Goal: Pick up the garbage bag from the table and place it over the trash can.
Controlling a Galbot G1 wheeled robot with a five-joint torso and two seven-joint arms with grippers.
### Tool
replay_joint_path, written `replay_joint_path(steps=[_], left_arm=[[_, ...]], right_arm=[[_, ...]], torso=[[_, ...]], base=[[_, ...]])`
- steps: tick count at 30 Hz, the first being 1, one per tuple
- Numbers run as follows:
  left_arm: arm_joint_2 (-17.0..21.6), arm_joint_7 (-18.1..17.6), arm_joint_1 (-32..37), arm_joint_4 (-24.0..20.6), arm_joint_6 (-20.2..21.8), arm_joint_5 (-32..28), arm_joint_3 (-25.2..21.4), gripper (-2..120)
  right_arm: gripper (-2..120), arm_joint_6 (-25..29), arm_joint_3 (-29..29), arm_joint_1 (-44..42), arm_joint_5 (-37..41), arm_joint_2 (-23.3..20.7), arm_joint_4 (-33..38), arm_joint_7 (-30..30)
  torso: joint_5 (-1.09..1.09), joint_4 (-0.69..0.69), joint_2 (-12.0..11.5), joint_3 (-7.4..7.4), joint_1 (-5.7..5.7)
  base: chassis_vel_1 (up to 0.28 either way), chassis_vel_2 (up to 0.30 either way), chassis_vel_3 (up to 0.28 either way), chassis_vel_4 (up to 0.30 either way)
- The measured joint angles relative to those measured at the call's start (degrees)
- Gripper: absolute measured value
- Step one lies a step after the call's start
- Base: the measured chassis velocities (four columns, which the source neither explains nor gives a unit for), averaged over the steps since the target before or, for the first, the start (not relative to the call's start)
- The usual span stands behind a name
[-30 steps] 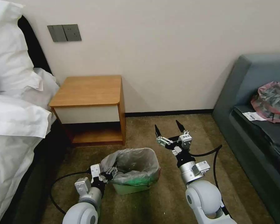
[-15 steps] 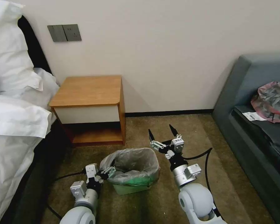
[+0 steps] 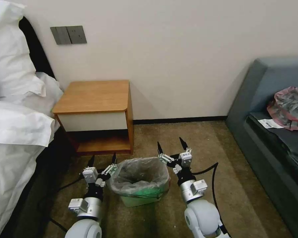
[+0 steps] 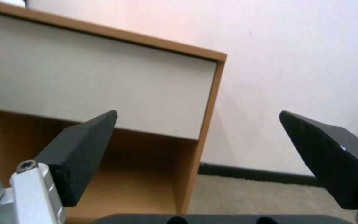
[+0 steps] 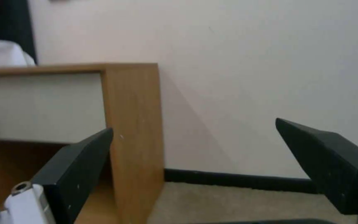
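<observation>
The garbage bag, grey and wrinkly, lines the green trash can on the carpet, its rim folded over the can's edge. My left gripper stands open just left of the can, fingers pointing forward, with nothing between them. At the can's far right corner my right gripper is open and empty too. The table stands behind the can with a bare top. The left wrist view looks past the open left gripper at the table's white drawer front. The right gripper frames the table's side.
A bed with white bedding runs along the left. A grey sofa at the right carries a second grey-and-pink bag and a paper slip. Black cables trail on the carpet beside both arms.
My left gripper has come off the bag's rim, swung up level and now stands open beside the can. The right gripper has come down.
</observation>
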Motion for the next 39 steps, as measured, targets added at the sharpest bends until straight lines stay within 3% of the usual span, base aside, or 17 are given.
replay_joint_path(steps=[6, 7, 8, 11, 39], left_arm=[[0.03, 0.67, -1.37, 1.45, -2.7, 0.41, -0.48, 98], [0.08, 0.74, -1.45, 1.46, -2.75, 0.2, -0.61, 98], [0.06, 0.75, -1.52, 1.41, -2.81, 0.11, -0.6, 99], [0.06, 0.76, -1.57, 1.4, -2.79, 0.0, -0.48, 99], [0.17, 0.64, -1.58, 1.21, -2.39, -0.29, -0.51, 99]], right_arm=[[100, 2.3, 0.49, -0.09, -1.52, 1.03, -1.41, 1.88], [100, 2.3, 0.49, -0.09, -1.52, 1.03, -1.41, 1.88], [100, 2.3, 0.49, -0.09, -1.52, 1.03, -1.41, 1.88], [100, 2.3, 0.49, -0.09, -1.52, 1.03, -1.41, 1.88], [100, 2.3, 0.49, -0.09, -1.52, 1.03, -1.41, 1.88]], torso=[[-0.1, -0.03, 0.0, 0.0, 0.0], [0.17, -0.03, 0.0, 0.0, 0.0], [0.22, 0.02, 0.0, 0.01, 0.0], [0.11, 0.01, 0.0, 0.0, 0.0], [0.09, 0.0, 0.0, 0.0, 0.0]], base=[[0.0, 0.0, 0.0, 0.0], [0.0, 0.0, 0.0, 0.0], [0.0, 0.0, 0.0, 0.0], [0.0, 0.0, 0.0, 0.0], [0.0, 0.0, 0.0, 0.0]])
